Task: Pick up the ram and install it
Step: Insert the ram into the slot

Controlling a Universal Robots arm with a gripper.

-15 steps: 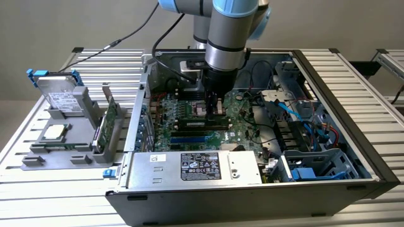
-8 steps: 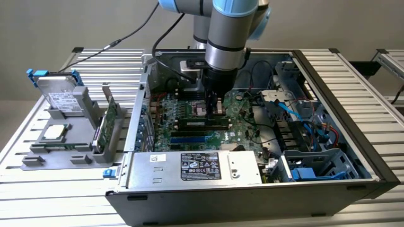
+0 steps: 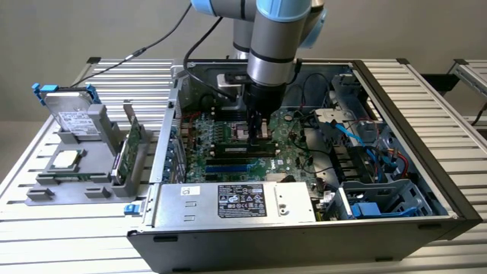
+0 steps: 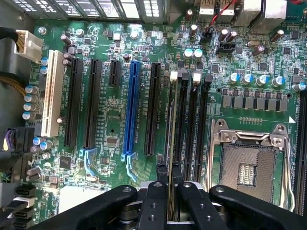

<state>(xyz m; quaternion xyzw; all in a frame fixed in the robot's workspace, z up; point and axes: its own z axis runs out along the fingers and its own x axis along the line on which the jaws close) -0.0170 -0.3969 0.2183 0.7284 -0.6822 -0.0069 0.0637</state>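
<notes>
Clearly the biggest thing below the gripper is the open case, into which the arm reaches straight down. The motherboard lies flat under the gripper and the power supply sits beyond it toward the case front. Outside the case, well apart from the gripper, a tray carries a drive, a green card and a processor.

The gripper is clenched on the ram, which stands edge-on between the fingers and reaches down in line with the memory slots. I cannot tell whether its lower edge is already seated in a slot or only meets it.

I judge the ram to be light, stiff and thin, and fragile at its chips and contact edge. A pinch on the two flat faces near the middle of the upper edge, as it is now, seems the right hold. A tilted push could bind it in the slot.

The empty socket lies just beside the slots, its pins exposed. On the gripper's other side stand the long black slots and a blue slot. Blue cables hang near the case wall, apart from the gripper. Nothing that I can see stands between the ram and the slots.
</notes>
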